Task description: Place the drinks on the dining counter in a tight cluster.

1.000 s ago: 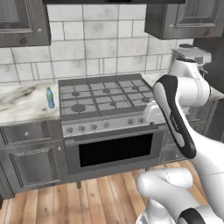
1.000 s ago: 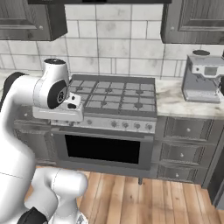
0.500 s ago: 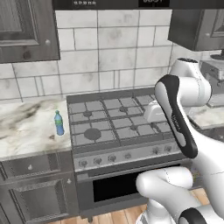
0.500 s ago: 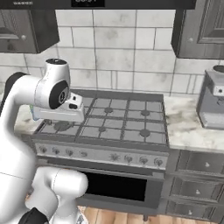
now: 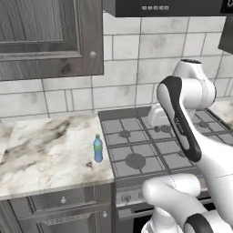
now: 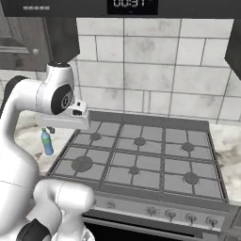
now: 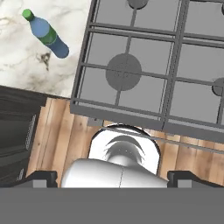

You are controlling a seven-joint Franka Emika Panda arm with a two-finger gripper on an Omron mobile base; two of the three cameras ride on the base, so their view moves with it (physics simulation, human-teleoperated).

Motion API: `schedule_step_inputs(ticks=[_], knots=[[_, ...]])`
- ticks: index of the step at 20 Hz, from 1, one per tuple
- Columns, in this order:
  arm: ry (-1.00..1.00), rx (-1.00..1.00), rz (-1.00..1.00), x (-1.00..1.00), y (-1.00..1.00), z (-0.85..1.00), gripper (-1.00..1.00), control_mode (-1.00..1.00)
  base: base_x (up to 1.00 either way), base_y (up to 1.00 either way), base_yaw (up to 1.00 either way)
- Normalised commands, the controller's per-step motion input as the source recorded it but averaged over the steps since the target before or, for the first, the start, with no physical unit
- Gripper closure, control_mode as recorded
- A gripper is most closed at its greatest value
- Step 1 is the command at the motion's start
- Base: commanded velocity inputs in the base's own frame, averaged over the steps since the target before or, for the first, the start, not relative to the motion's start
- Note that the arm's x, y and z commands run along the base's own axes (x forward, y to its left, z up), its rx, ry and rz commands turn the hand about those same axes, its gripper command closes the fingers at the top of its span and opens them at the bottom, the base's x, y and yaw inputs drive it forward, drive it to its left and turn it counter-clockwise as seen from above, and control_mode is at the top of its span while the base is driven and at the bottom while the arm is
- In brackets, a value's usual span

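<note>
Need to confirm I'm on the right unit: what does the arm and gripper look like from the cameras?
A glossy white arm of rounded segments with dark grey bands at the joints. Its white hand block ends in a gripper with two small dark fingertips. No cables visible, but there is small lettering on the arm.

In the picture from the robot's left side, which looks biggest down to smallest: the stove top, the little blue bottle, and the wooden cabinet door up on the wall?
1. Cabinet door, largest, though it is cut off by the picture's edge.
2. Stove top, partly hidden behind the arm, so this order is unsure.
3. Blue bottle, clearly smallest.
</note>
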Motion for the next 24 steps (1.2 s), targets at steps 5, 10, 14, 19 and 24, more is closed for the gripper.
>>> schedule_step_inputs(ticks=[5,10,14,19,24], knots=[[0.0,0.0,0.0,0.0,0.0,0.0,-1.0,1.0,-0.1,0.82,0.0],[0.0,0.0,0.0,0.0,0.0,0.0,-1.0,1.0,-0.33,0.96,0.0],[0.0,0.0,0.0,0.0,0.0,0.0,-1.0,1.0,0.32,0.51,-0.1],[0.0,0.0,0.0,0.0,0.0,0.0,-1.0,1.0,0.45,0.02,-0.11],[0.0,0.0,0.0,0.0,0.0,0.0,-1.0,1.0,0.0,-0.17,-0.19]])
